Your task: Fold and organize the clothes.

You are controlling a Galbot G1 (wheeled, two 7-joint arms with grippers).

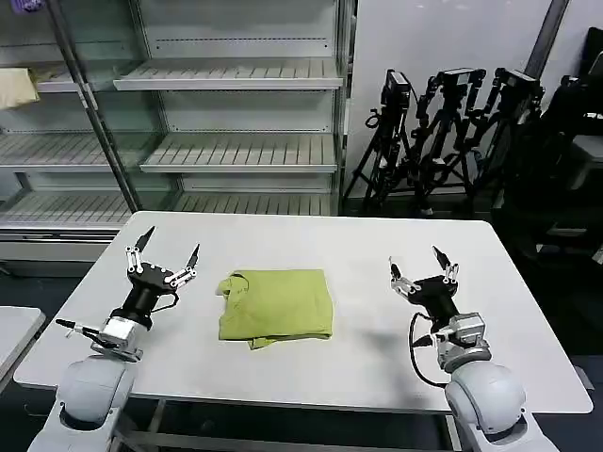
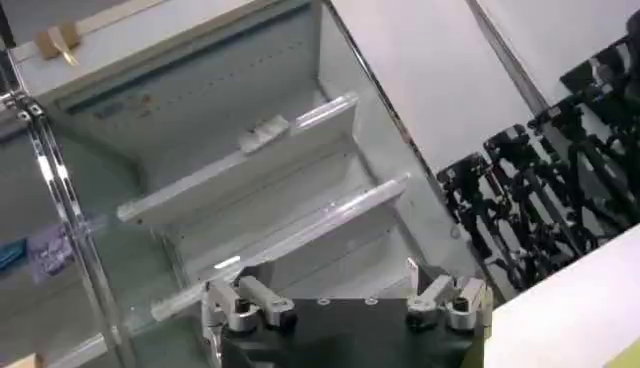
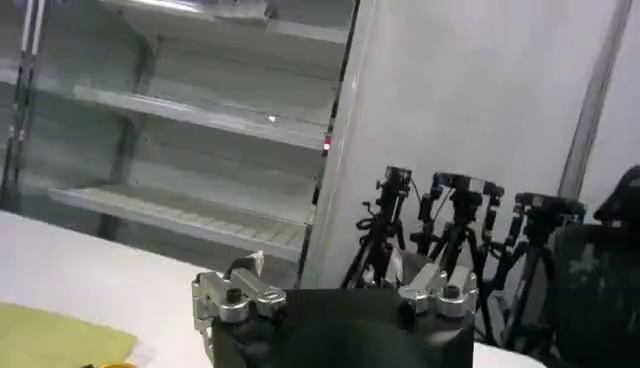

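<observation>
- Lying folded into a compact, roughly square bundle in the middle of the white tabletop (image 1: 377, 358): the lime yellow-green shirt (image 1: 277, 303), with the collar side turned toward the robot's left and one small corner sticking out at the near edge.
- Hovering above the tabletop on the left side of the shirt, well apart from it: the left gripper (image 1: 167, 256), fingers spread wide open and pointing up and away, holding nothing.
- Hovering in the same way on the right side, also clear of the fabric: the right gripper (image 1: 420, 267), fingers open and empty.
- Keeping both grippers raised and to the sides, probably to leave the folded bundle undisturbed and fully visible from the head view.
- Judging from the neat stacked layers, looking near the end of the folding; possibly remaining only the tucking of the loose corner or moving the bundle aside.
- Standing behind the tabletop: empty metal shelves (image 1: 236, 151) and a group of black tripods (image 1: 443, 141), not taking part in the work.
</observation>
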